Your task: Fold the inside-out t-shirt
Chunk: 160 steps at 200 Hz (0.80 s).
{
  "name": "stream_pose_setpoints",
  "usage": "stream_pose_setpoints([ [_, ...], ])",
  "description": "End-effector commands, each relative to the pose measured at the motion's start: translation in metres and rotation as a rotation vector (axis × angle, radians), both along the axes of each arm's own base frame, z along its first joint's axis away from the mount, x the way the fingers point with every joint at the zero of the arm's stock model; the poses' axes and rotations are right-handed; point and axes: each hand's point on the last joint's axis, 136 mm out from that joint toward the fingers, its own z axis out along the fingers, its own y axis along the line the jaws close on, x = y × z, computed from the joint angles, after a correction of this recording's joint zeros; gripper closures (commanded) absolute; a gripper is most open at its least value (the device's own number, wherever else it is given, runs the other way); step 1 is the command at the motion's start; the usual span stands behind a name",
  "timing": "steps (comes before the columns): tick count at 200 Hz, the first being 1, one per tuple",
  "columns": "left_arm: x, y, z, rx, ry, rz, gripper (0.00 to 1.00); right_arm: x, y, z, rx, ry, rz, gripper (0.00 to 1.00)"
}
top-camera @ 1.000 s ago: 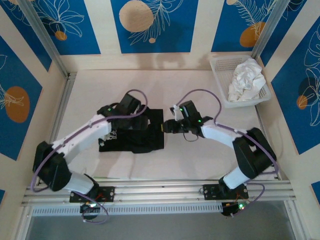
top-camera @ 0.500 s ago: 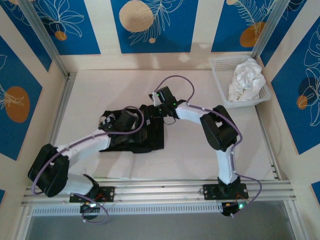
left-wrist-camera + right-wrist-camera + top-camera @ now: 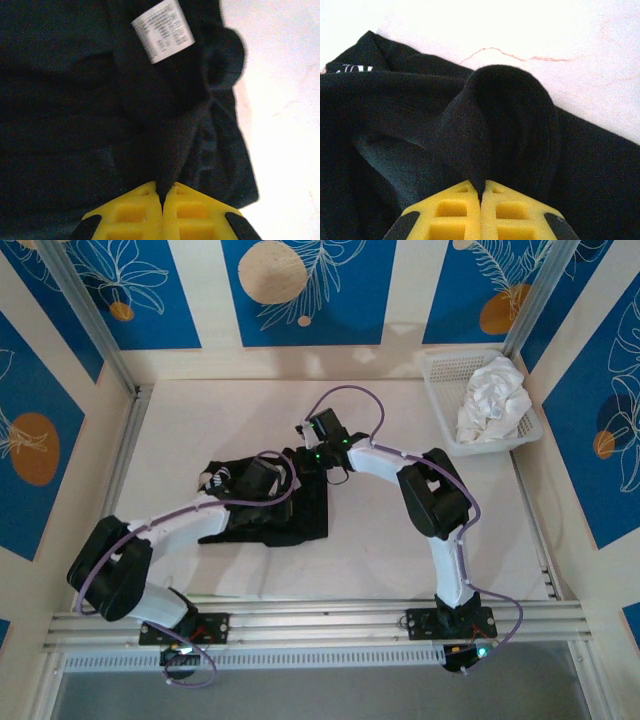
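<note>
As left gripper (image 3: 162,194) and right gripper (image 3: 481,192) each clench a fold of the black t-shirt (image 3: 305,522), the basket (image 3: 436,390) holds seemingly crumpled white cloth (image 3: 492,400).

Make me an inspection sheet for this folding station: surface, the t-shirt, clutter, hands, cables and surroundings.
Surface: white table; a thin reddish line lies on it beside the shirt, and I cannot tell whether it is a thread or a mark.
Job's things: black t-shirt bunched mid-table, white care label showing.
Clutter: white basket at the far right corner, holding a crumpled white garment.
Hands: left hand shut on a pinched ridge of the t-shirt; right hand shut on a raised fold of it.
Cables: purple cables loop above both arms; no snag seen.
Surroundings: blue leaf-print panels on the walls; metal rail at the near edge.
</note>
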Motion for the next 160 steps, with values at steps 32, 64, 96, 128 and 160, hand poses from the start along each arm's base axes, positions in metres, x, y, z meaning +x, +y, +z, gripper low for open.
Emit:
stream_pose_setpoints([
  [32, -0.009, -0.045, 0.066, -0.145, -0.130, -0.145, 1.00, -0.004, -0.021, 0.053, 0.159, 0.081, -0.004, 0.98],
  [64, -0.017, -0.078, 0.045, -0.172, -0.087, -0.220, 0.97, 0.004, -0.051, 0.025, 0.167, 0.192, -0.071, 0.95],
  [96, -0.026, -0.114, 0.028, -0.243, -0.041, -0.290, 0.90, 0.018, -0.081, -0.013, 0.173, 0.302, -0.129, 0.88],
  [128, -0.037, -0.129, 0.032, -0.306, -0.024, -0.361, 0.67, 0.027, -0.087, -0.010, 0.232, 0.336, -0.112, 0.79],
  [160, -0.040, -0.115, 0.048, -0.255, -0.069, -0.395, 0.43, 0.022, -0.091, 0.002, 0.145, 0.290, -0.120, 0.66],
])
